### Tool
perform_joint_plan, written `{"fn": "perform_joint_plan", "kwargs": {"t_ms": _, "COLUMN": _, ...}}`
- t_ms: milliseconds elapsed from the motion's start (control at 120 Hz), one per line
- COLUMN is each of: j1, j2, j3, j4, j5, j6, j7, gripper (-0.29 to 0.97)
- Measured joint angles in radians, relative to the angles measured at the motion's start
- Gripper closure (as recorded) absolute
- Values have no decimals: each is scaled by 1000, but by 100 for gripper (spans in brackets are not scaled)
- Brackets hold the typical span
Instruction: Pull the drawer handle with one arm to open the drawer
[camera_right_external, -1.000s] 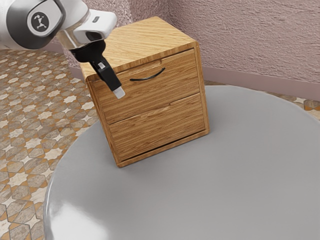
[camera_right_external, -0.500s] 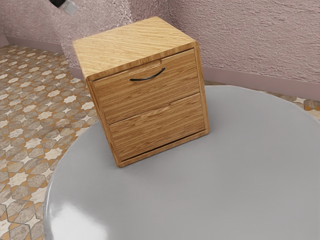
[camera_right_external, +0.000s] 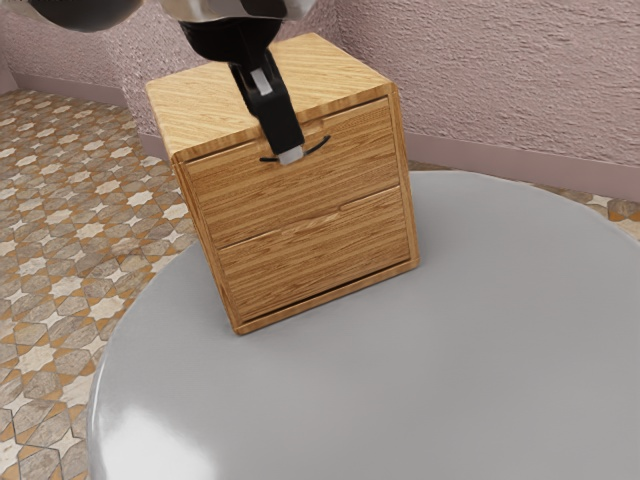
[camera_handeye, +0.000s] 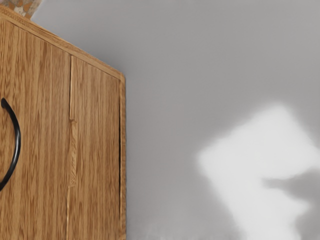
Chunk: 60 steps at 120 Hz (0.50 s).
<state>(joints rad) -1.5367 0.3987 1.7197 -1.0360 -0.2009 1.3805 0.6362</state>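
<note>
Now black claw (camera_right_external: 288, 150) before thin curved dark handle (camera_handeye: 18, 142); grainy wooden drawer (camera_right_external: 330, 185) shut; claw's opening: cannot tell.

Pink stucco wall (camera_right_external: 500, 60), patterned tile floor (camera_right_external: 60, 200), round glossy grey table (camera_right_external: 450, 350).

A round grey table (camera_right_external: 480, 350) with a glossy top takes the foreground, its curved edge sweeping toward the exterior view's lower left. Beyond that edge lies a floor (camera_right_external: 70, 210) of star-patterned tiles in tan, white and grey. A rough pink wall (camera_right_external: 520, 60) closes the background, with a darker skirting board (camera_right_external: 520, 160) along its foot. In the wrist view, a pale bright patch (camera_handeye: 255, 170) on the table is possibly reflected light.
</note>
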Motion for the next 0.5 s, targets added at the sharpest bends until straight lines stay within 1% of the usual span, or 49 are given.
{"fn": "perform_joint_plan", "kwargs": {"t_ms": 33, "j1": -5, "j2": 32, "j3": 47, "j4": -4, "j5": -62, "j6": -1, "j7": 34, "gripper": 0}}
{"fn": "perform_joint_plan", "kwargs": {"t_ms": 75, "j1": -9, "j2": 51, "j3": 76, "j4": -14, "j5": -119, "j6": -7, "j7": 76, "gripper": 0}}
{"fn": "perform_joint_plan", "kwargs": {"t_ms": 150, "j1": 2, "j2": 69, "j3": 93, "j4": -34, "j5": -202, "j6": -12, "j7": 149, "gripper": 0}}
{"fn": "perform_joint_plan", "kwargs": {"t_ms": 217, "j1": 28, "j2": 106, "j3": 98, "j4": -105, "j5": -303, "j6": 2, "j7": 226, "gripper": 0}}
{"fn": "perform_joint_plan", "kwargs": {"t_ms": 283, "j1": 91, "j2": 190, "j3": 111, "j4": -142, "j5": -401, "j6": 24, "j7": 290, "gripper": 0}}
{"fn": "perform_joint_plan", "kwargs": {"t_ms": 325, "j1": 163, "j2": 252, "j3": 127, "j4": -151, "j5": -457, "j6": 35, "j7": 325, "gripper": 0}}
{"fn": "perform_joint_plan", "kwargs": {"t_ms": 408, "j1": 262, "j2": 325, "j3": 138, "j4": -156, "j5": -527, "j6": 50, "j7": 398, "gripper": 0}}
{"fn": "perform_joint_plan", "kwargs": {"t_ms": 500, "j1": 299, "j2": 348, "j3": 140, "j4": -159, "j5": -568, "j6": 66, "j7": 464, "gripper": 0}}
